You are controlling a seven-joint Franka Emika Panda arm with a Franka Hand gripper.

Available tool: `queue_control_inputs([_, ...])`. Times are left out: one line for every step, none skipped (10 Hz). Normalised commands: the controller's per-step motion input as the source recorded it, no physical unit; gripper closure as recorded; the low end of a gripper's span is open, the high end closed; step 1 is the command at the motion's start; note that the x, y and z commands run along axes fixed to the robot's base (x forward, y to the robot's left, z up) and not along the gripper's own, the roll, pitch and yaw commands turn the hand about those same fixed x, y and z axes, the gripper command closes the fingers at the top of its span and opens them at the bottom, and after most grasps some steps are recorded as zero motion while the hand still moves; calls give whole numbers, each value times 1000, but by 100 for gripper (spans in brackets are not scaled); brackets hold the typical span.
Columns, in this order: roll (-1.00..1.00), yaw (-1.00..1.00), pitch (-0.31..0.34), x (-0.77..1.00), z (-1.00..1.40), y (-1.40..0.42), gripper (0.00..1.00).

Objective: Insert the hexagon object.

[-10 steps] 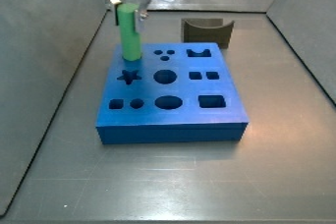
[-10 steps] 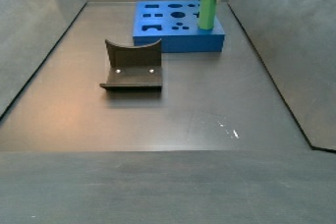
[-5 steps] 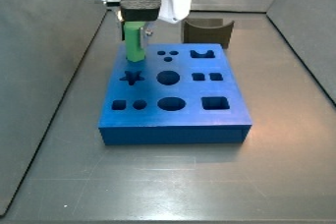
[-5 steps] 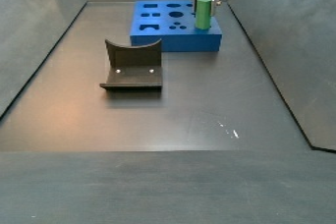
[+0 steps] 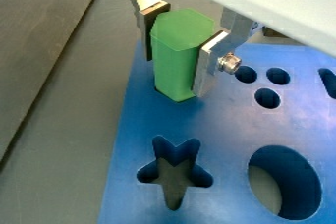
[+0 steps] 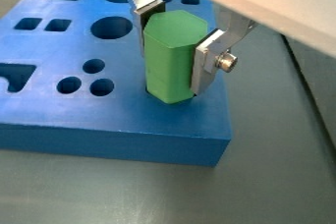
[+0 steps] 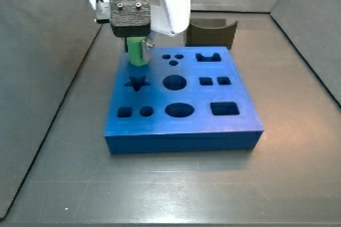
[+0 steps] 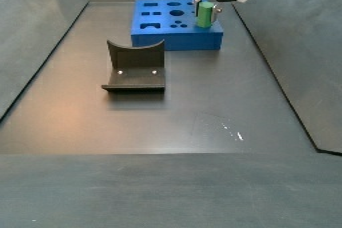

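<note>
hexagon object upright, gripper jaws clamping it, low over blue block

A: Where's the gripper?
B: Over the block corner, w/ the hexagon object upright btwn its fingers, lower end in the block top, just beside the star hole
A: Curved piece?
B: On the floor, well apart from the block

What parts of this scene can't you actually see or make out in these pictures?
- Hexagon object: its bottom end meets the blue block; how deep it sits is unclear in both wrist views.
- Its top, side view: hidden by the pincer.
- Dark curved piece: partly behind the blue block in one side view.
</note>
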Motion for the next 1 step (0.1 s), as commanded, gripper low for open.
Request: queue_control_inputs([0, 0, 0, 0, 0, 0, 100])
